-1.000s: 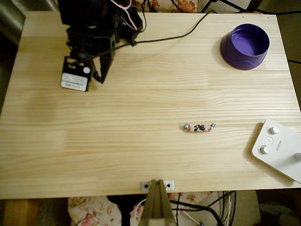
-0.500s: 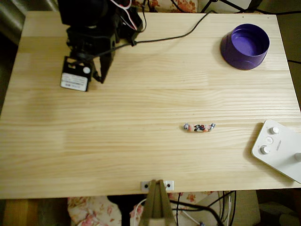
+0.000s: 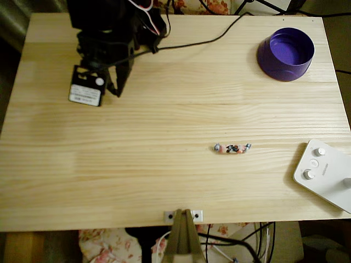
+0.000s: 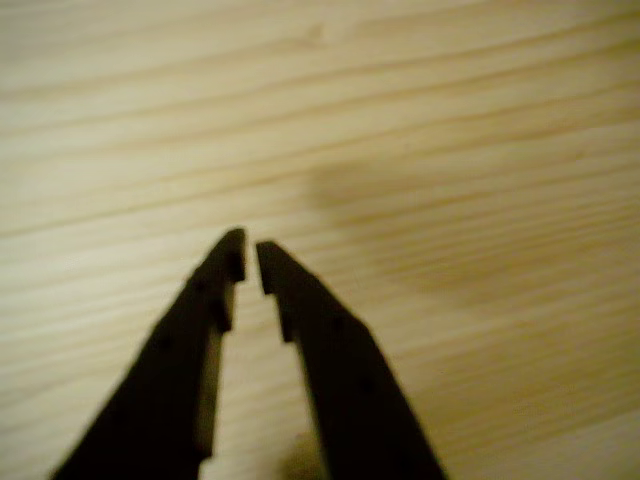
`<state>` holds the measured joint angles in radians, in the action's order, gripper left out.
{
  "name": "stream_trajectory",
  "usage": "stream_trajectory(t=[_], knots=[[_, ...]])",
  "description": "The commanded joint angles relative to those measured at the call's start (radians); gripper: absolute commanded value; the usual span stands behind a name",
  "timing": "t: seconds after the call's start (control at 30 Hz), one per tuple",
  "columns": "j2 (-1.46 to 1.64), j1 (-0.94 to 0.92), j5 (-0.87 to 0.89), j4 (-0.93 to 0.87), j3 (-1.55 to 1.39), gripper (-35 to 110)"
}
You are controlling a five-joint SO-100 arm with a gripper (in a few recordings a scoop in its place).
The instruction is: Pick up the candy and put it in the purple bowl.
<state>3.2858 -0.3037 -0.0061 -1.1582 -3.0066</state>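
A pale wooden table (image 3: 164, 181) with long grain lines takes up most of the overhead view. The black arm (image 3: 107, 33) is mounted at the upper left corner, with a black cable (image 3: 203, 43) trailing from it across the top edge of the table. In the upper right corner the purple bowl (image 3: 286, 53) is set upright, and nothing is seen inside its lighter violet hollow. A white device with knobs (image 3: 323, 174) is placed at the lower right edge, partly off the table. The gripper (image 3: 116, 87) is held close beside the arm's base at the upper left, well apart from both task things; in the wrist view the gripper (image 4: 250, 258) is shown with its two dark fingers nearly together, only a slim gap left at the tips and nothing held between them, and bare wood is seen beneath. The candy (image 3: 232, 148) is found lying flat on the wood, lengthwise across the picture, right of centre in the lower half, between the bowl above and the white device to its right, touching neither. From this layout the task is judged to be barely begun: the candy is not yet reached, grasped or lifted, and the approach, the opening of the fingers, the pick and the carry to the bowl are all left to be done.
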Motion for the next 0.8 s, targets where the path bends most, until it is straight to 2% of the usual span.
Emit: stream_trajectory(t=[0.0,0.77], knots=[[0.014,-0.028,-0.003,0.018,0.017,-1],[0.015,-0.031,0.003,0.02,0.018,-1]])
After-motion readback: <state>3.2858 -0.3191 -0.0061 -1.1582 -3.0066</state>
